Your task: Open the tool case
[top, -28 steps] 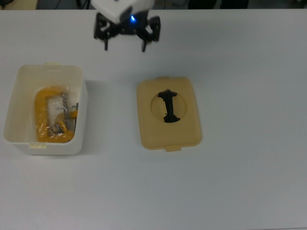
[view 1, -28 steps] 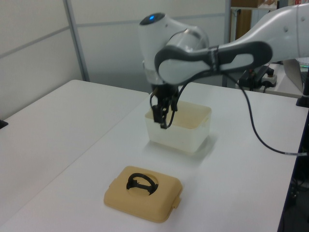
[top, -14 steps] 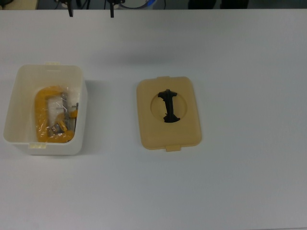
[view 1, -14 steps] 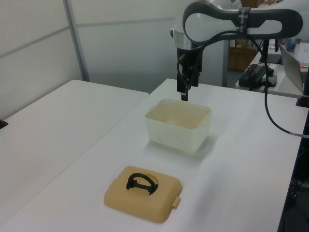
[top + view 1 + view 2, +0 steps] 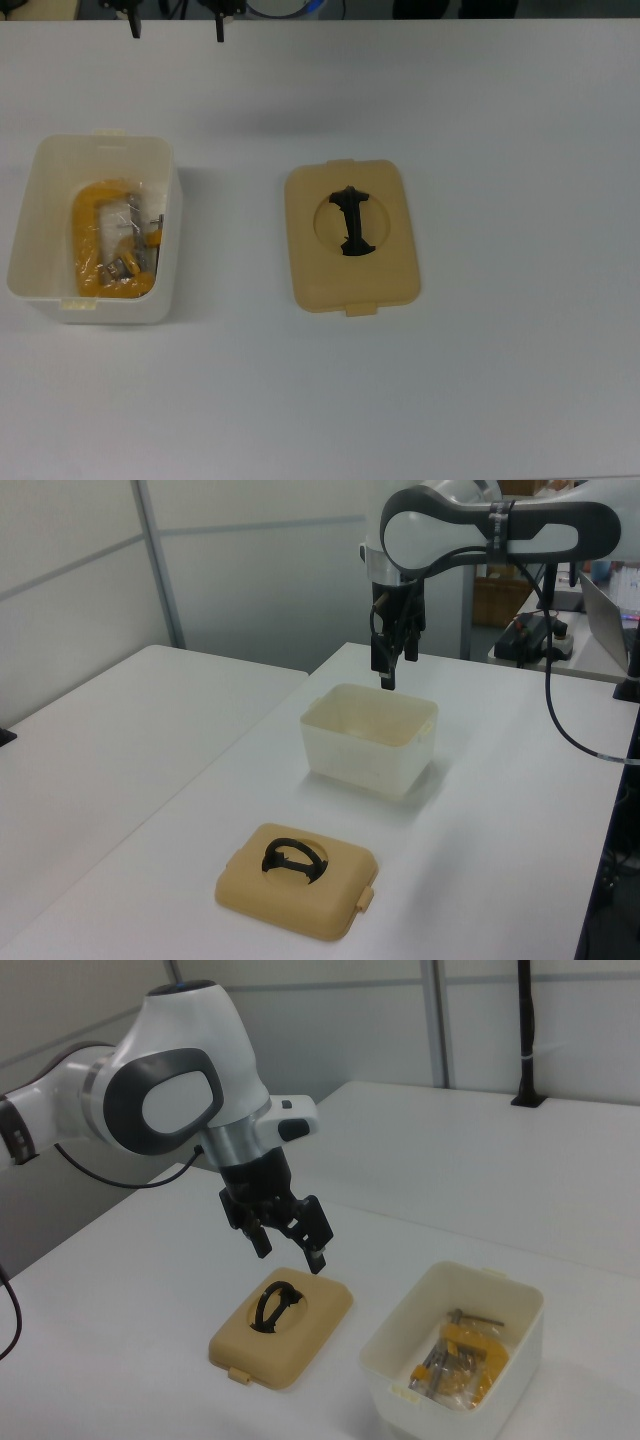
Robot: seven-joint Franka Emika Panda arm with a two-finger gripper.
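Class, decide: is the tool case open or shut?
Open. The tan lid lies flat on the table, apart from the white box, whose yellow clamp shows inside.

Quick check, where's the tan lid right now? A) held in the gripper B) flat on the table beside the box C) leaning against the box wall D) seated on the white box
B: the tan lid lies flat on the table, handle up, well apart from the open white box, and the gripper hangs in the air, empty and open.

white box (image 5: 165, 290) | tan lid (image 5: 390, 270) | black handle (image 5: 352, 222) | yellow clamp (image 5: 88, 215)
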